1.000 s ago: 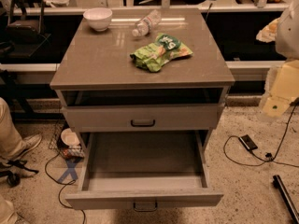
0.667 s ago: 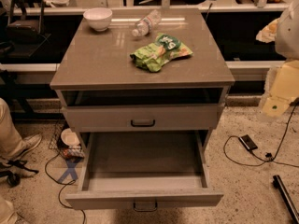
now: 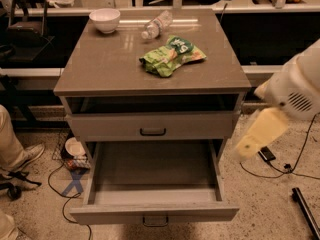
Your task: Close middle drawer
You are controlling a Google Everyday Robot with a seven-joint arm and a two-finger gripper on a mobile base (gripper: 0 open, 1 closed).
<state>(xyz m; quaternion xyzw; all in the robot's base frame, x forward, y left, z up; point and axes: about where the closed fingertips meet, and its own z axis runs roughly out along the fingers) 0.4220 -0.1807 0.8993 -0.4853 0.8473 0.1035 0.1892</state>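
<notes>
The middle drawer is pulled far out of the grey-beige cabinet. Its plain grey inside is empty, and its flat front with a small dark bar handle faces me at the bottom of the view. Above it the uppermost drawer front with its handle sits nearly flush, with a dark gap under the top. The lowest drawer is hidden below. My white arm with a pale yellowish gripper hangs right of the cabinet, level with the open drawer's right side. My gripper is open.
On the cabinet top lie a white bowl, a plastic bottle and a green snack bag. A person's leg and shoe are at the left. Cables, a bowl and a blue tape cross are on the floor.
My arm has swung down and left, closer to the cabinet's right side. The drawer and the things on top have not moved.
</notes>
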